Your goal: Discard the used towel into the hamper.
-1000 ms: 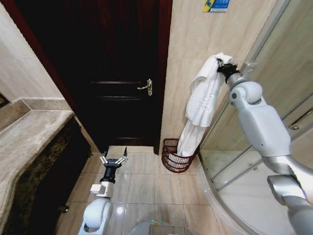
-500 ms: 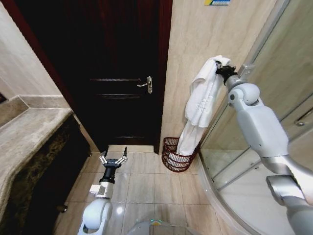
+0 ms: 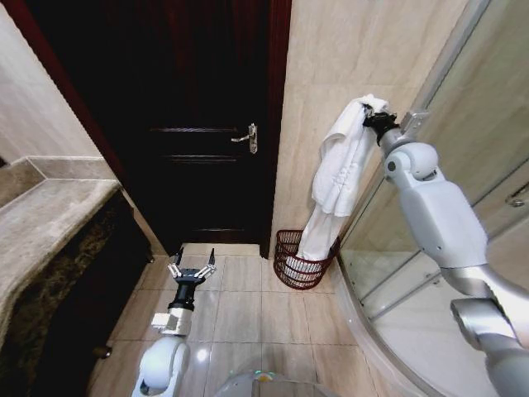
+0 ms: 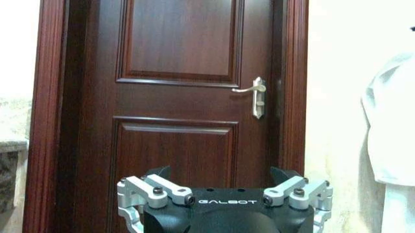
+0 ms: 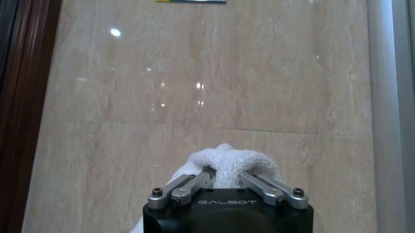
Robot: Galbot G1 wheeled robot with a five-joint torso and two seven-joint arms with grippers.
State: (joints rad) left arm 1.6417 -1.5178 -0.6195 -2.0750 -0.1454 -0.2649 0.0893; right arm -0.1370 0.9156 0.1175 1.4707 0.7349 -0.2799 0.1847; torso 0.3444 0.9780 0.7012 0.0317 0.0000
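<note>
Presently, your right gripper (image 3: 369, 117) is raised high against the tiled wall (image 3: 331, 66), its fingers (image 5: 188, 187) clamped on the top bunch of the white towel (image 3: 339, 165). That towel hangs down from the grip along the wall, and its lower end reaches into the hamper (image 3: 285, 265). You will find the hamper standing on the floor tiles (image 3: 240, 314), in the corner between the dark wooden door (image 3: 198, 124) and the glass shower enclosure (image 3: 446, 165). Your left gripper (image 3: 192, 270) is held low above the floor, facing the door, with its fingers (image 4: 155, 187) spread apart and nothing between them. It is well apart from the hamper.
</note>
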